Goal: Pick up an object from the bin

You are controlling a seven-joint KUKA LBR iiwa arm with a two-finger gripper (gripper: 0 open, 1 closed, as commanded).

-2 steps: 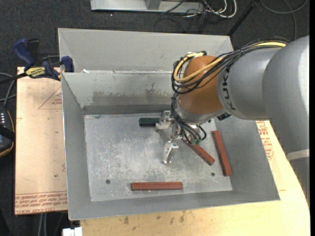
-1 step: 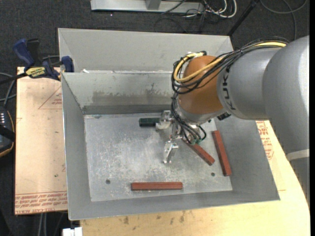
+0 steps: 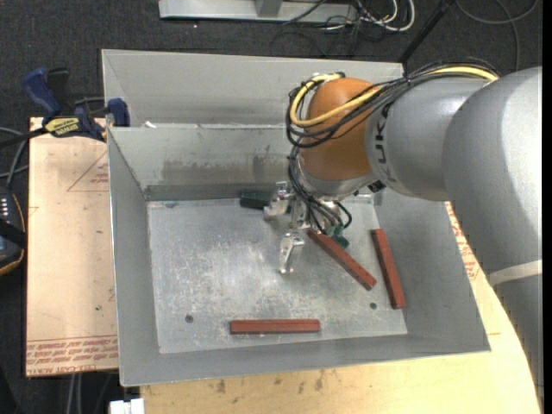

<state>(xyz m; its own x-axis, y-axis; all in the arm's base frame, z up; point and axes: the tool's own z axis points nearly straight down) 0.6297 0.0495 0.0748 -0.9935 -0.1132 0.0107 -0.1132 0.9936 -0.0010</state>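
From the camera view, the grey metal bin (image 3: 129, 257) has a scuffed floor with a few loose things spread over it. The arm (image 3: 466, 136) comes in from the right. Its wrist sits under an orange cover (image 3: 341, 136) with yellow and black cables (image 3: 302, 102) looped round it. The gripper (image 3: 288, 261) hangs low over the middle of the floor, pointing down. Whether it is released or clenched cannot be told from here (the wrist hides its upper part). Just to its right lies the slanted red-brown bar (image 3: 349, 264), the thing nearest to it. This bar runs from beside the gripper down toward the bin's right side, and its upper end is partly hidden beneath the wrist. A second red-brown bar (image 3: 388, 270) lies near it, farther right, almost parallel to the right wall. A third red-brown bar (image 3: 274, 326) lies flat along the front wall, well apart from the gripper. A dark green object (image 3: 253, 200) sits at the foot of the back wall, left of the wrist; its kind is unclear.
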